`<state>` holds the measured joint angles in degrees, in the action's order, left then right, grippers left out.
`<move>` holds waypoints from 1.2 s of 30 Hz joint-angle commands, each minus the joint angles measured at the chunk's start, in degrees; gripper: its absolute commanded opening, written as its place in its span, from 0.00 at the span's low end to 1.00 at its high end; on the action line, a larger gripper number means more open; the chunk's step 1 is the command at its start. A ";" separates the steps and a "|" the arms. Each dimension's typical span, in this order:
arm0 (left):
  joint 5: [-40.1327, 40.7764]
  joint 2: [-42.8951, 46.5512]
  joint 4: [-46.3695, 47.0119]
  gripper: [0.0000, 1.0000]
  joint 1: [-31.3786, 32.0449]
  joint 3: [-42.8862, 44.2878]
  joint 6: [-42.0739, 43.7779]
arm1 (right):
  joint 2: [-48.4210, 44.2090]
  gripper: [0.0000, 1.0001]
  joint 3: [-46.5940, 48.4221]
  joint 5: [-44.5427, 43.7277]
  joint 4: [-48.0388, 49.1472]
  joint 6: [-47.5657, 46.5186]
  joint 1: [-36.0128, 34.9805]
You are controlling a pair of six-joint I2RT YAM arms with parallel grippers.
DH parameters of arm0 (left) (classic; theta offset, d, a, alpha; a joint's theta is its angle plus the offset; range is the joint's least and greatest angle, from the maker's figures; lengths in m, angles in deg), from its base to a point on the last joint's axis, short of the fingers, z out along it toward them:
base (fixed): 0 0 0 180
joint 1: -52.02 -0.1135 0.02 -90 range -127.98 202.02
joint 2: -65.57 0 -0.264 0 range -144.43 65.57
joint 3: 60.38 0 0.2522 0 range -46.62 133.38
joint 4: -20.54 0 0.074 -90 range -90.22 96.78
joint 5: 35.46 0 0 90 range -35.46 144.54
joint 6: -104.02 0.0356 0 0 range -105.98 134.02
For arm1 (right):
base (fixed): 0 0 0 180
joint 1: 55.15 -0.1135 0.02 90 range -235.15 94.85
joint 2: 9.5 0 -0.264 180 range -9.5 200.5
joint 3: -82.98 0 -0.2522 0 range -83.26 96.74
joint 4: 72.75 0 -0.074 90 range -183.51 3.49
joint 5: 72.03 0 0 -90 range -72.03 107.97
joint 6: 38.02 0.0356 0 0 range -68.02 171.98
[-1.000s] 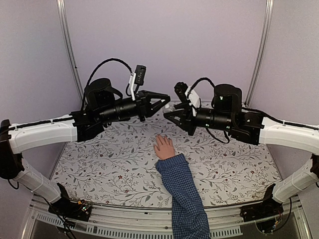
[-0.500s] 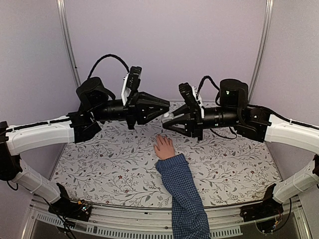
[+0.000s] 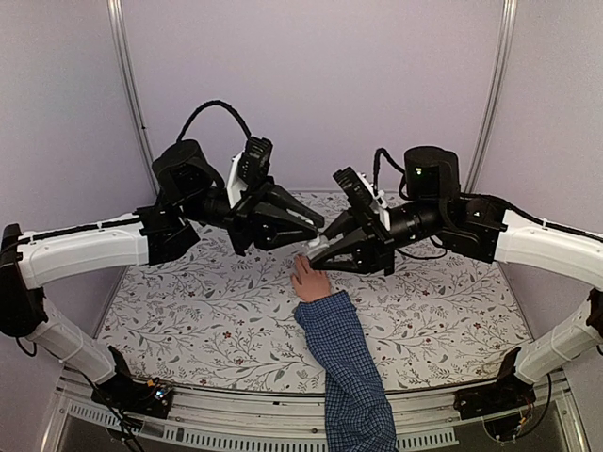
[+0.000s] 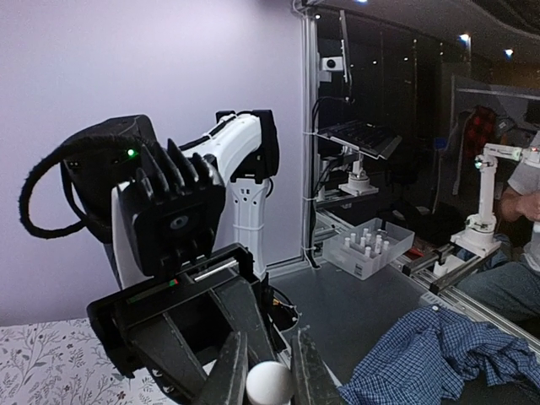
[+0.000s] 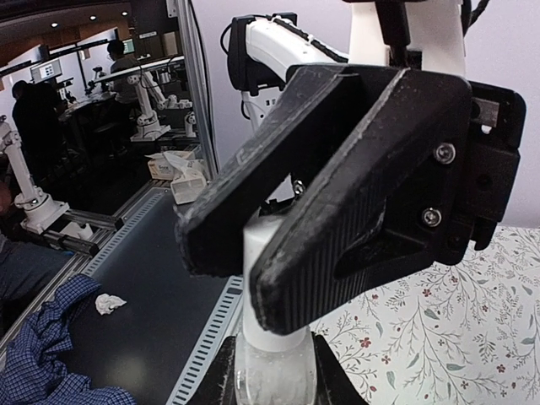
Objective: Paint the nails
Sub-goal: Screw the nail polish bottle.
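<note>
A pale hand (image 3: 309, 280) lies flat on the floral cloth, ending a blue checked sleeve (image 3: 349, 372); its nails are too small to make out. Just above the fingertips, my two grippers meet nose to nose on a small nail polish bottle (image 3: 316, 243). My right gripper (image 3: 314, 251) is shut on the clear glass body (image 5: 270, 375), which sits between its fingers (image 5: 272, 381). My left gripper (image 3: 317, 227) is shut on the white cap (image 5: 268, 253), whose round top (image 4: 270, 385) shows between its own fingertips (image 4: 270, 371).
The floral tablecloth (image 3: 207, 311) covers the table up to a plain rear wall with two frame posts (image 3: 132, 94). Both arms reach in from the sides. Beyond the table, the left wrist view shows a rack of white tubes (image 4: 371, 249).
Both grippers, still joined at the bottle, have turned and risen slightly. The hand has not moved.
</note>
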<state>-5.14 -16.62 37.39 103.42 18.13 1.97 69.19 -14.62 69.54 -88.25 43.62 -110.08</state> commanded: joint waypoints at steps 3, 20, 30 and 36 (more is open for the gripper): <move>-1.09 -4.22 -8.37 0.00 0.24 -0.43 -0.04 | -0.06 0.00 5.56 8.73 7.61 -1.63 -1.58; 8.10 7.19 -6.94 0.43 -2.43 -4.49 -2.17 | -1.41 0.00 1.25 -4.15 6.16 -2.00 -1.40; 34.19 14.61 -11.72 0.55 -2.62 -8.53 -3.43 | -1.84 0.00 -1.82 -32.80 6.62 0.90 -1.40; 38.88 11.38 -9.87 0.55 -1.45 -7.29 -5.86 | -1.41 0.00 -1.77 -43.13 6.79 1.37 -1.58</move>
<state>26.46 -2.94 28.34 101.50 10.35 -1.83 68.47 -16.23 37.52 -83.53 43.88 -111.35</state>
